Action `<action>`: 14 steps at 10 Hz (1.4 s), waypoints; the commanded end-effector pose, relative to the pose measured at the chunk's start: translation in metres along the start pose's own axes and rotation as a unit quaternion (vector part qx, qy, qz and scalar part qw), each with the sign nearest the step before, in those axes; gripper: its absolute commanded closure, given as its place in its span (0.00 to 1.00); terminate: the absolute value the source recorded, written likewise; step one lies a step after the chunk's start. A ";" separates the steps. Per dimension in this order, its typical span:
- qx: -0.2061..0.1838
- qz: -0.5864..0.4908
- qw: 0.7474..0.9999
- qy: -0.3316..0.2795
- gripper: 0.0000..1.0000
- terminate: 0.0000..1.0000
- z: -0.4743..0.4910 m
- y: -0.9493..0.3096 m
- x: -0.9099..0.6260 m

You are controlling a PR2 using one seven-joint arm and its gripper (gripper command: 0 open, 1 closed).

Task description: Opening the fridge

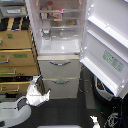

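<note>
The tall white fridge [59, 50] stands in the middle of the exterior view. Its big upper door [107, 40] is swung wide open toward the exterior view's right and shows a green-and-white sticker [113, 60]. The lit inside with shelves [59, 22] and food is exposed. Below it, the two lower drawers [59, 67] with curved silver handles are closed. My gripper [41, 91] hangs low at the left, in front of the bottom drawer's left corner, touching nothing. Its fingers are too blurred to tell whether they are parted.
A tan wooden drawer cabinet [17, 57] stands against the fridge's left side, right behind my gripper. The white arm [15, 107] comes in from the lower left. A second white gripper tip [93, 120] shows at the bottom edge. Clutter and cables [107, 90] lie under the open door.
</note>
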 end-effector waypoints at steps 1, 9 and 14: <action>0.086 0.109 0.990 0.010 0.00 0.00 -0.052 0.091 -0.125; 0.046 0.182 0.982 0.023 0.00 0.00 -0.081 0.089 -0.165; 0.042 0.167 0.985 0.003 0.00 0.00 -0.075 0.093 -0.130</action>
